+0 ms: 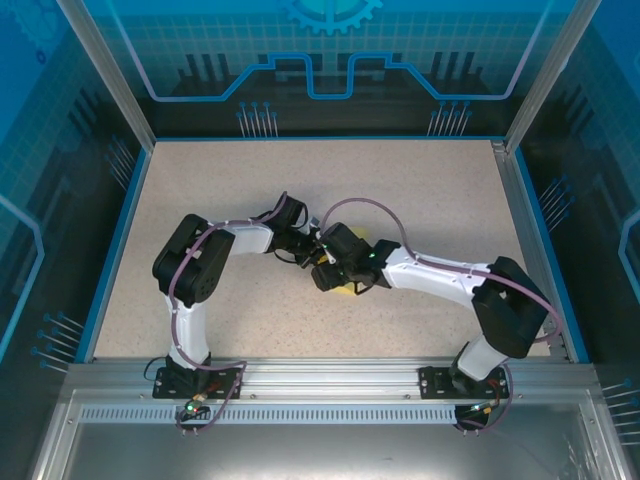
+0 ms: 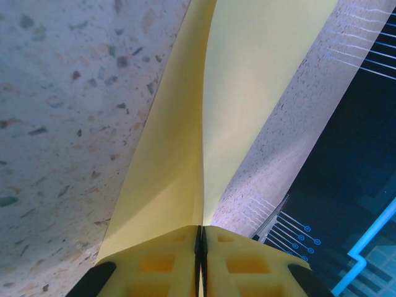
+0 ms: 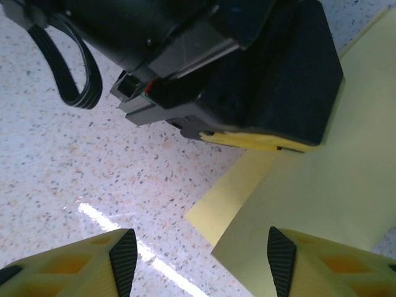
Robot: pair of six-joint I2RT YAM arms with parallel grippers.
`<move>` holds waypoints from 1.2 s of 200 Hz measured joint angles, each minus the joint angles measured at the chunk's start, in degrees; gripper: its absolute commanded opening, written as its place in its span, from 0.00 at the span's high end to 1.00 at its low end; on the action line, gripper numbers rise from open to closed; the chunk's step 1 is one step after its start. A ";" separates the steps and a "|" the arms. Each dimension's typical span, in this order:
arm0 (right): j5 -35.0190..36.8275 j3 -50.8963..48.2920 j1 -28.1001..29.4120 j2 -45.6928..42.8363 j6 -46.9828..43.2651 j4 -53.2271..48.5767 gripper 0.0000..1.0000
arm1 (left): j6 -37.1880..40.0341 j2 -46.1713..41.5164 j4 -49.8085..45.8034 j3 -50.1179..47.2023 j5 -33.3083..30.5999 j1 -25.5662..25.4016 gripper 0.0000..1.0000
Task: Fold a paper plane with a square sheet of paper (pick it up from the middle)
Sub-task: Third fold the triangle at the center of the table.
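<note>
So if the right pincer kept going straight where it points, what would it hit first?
Probably the yellow paper just ahead of the open right pincer, with the left pincer pinching it right behind; depth is hard to judge.

The thin pale-yellow square sheet of paper (image 2: 247,93) looks matt and smooth. The speckled stone-look bench (image 3: 74,154) carries a faint glossy sheen. The moulded yellow plastic fingers (image 2: 154,263) look matt.
</note>
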 measured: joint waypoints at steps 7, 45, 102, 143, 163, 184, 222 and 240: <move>0.76 0.44 0.31 0.68 -0.13 -0.44 0.40 | 0.00 0.00 0.00 0.00 0.00 0.00 0.88; 4.35 0.74 1.40 2.21 -0.39 -2.97 0.47 | 0.00 -0.02 -0.11 0.02 -0.02 0.00 0.88; 6.38 1.42 1.44 4.22 -0.50 -3.91 0.61 | 0.00 -0.02 -0.22 0.26 0.00 0.00 0.87; 7.32 1.49 1.44 4.44 -0.33 -4.17 0.67 | 0.02 -0.02 -0.37 0.33 0.00 0.00 0.87; 7.34 1.49 1.44 4.37 -0.31 -4.15 0.70 | 0.02 -0.02 -0.39 0.31 0.00 0.00 0.87; 7.34 1.46 1.44 4.33 -0.26 -4.15 0.76 | 0.04 -0.02 -0.42 0.33 0.00 0.00 0.87; 7.32 1.22 1.44 3.72 0.02 -4.13 0.85 | 0.04 -0.02 -0.42 0.31 0.00 0.00 0.87; 7.30 1.14 1.44 3.52 0.31 -4.13 0.93 | 0.22 -0.02 -0.42 0.33 0.00 0.00 0.83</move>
